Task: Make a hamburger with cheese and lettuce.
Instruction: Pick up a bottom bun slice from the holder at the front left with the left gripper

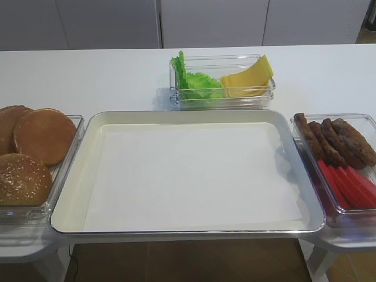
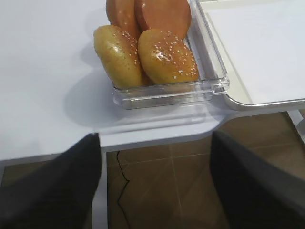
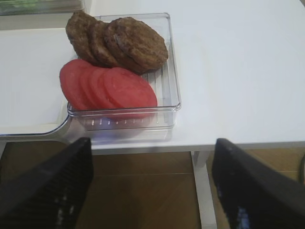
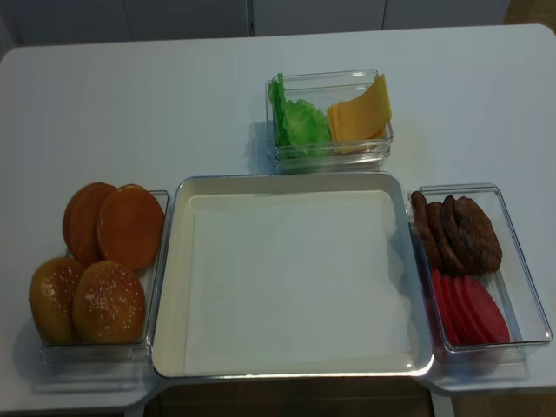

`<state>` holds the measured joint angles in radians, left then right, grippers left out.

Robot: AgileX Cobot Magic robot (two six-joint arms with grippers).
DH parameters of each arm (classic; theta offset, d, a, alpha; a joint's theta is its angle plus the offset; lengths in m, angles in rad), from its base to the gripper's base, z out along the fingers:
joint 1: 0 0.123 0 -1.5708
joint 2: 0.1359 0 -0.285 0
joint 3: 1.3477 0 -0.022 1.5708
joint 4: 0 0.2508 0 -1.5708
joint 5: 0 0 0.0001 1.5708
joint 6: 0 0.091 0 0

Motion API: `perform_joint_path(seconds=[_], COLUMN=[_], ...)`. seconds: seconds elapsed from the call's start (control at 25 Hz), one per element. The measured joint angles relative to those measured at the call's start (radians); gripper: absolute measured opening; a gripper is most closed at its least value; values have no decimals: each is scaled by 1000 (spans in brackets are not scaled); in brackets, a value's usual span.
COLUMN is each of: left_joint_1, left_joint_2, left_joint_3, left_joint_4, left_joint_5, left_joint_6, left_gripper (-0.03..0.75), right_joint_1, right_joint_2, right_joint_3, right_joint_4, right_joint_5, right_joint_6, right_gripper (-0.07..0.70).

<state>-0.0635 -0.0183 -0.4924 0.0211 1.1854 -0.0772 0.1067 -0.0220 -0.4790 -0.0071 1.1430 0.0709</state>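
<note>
Curling green, ruffled lettuce (image 4: pixel 297 122) beside flat cheese (image 4: pixel 359 115).

- The tray (image 4: pixel 174 287) is sitting mid-counter (image 4: pixel 130 104).
- The lettuce (image 4: pixel 295 122) and cheese (image 4: pixel 360 113) are sharing the far container (image 4: pixel 330 155).
- Smooth buns (image 4: pixel 130 226), apparently leaning, are lying left; patties (image 4: pixel 460 233) right.

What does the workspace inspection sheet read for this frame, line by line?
Surface: white table, metal tray lined with white paper, nothing on it.
Job's things: bun halves in left container; patties in right container; lettuce and cheese share the far container.
Clutter: red slices.
Grippers: left gripper and right gripper open, empty, off the table's near edge.
Cables: thin dark cable on floor.
Surroundings: brown tiled floor, pale cabinets.
</note>
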Motion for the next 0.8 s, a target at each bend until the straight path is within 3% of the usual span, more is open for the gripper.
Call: perform_joint_path(seconds=[0.8], left_joint_1=[0], left_joint_2=[0], left_joint_3=[-8], left_joint_4=[-21], left_joint_5=[0], left_joint_6=[0], left_gripper=[530], right_joint_1=[0], right_joint_2=[0], right_joint_3=[0], right_joint_4=[0], right_joint_5=[0], right_joint_6=[4], right_gripper=[612])
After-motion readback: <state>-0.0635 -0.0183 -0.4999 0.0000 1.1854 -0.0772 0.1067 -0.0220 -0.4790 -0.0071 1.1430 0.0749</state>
